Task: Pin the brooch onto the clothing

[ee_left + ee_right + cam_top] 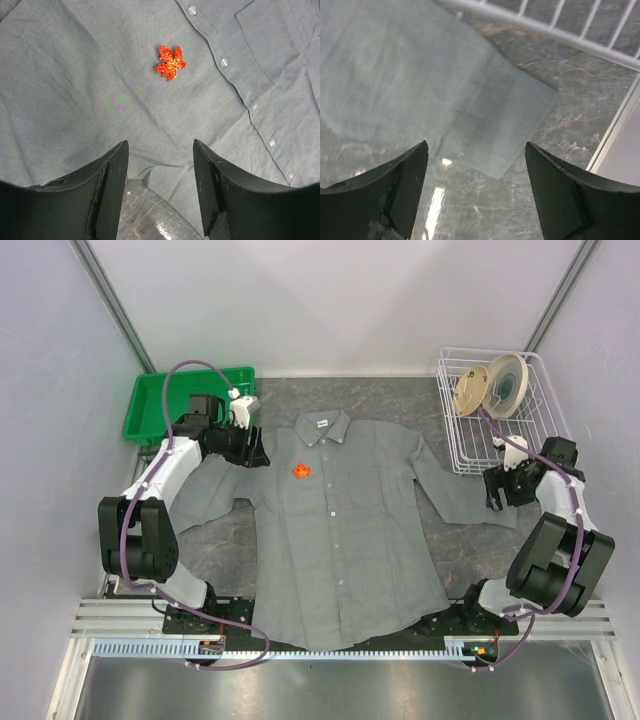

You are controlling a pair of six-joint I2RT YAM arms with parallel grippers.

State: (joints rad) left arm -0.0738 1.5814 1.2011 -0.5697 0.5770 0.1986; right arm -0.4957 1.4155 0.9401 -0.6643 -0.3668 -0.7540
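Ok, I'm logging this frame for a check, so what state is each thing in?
shirt: spread flat, front up, buttoned.
brooch: lying on the shirt's chest; pinned or loose, cannot tell.
left gripper: open, empty, over the shirt.
right gripper: open, empty, over the sleeve cuff.
wire basket: upright, a beige disc leaning inside.

Red brooch (170, 62) — on grey shirt (75, 100)

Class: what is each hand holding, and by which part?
Nothing. The left hand is open over the shirt near the brooch; the right hand is open over a sleeve cuff.
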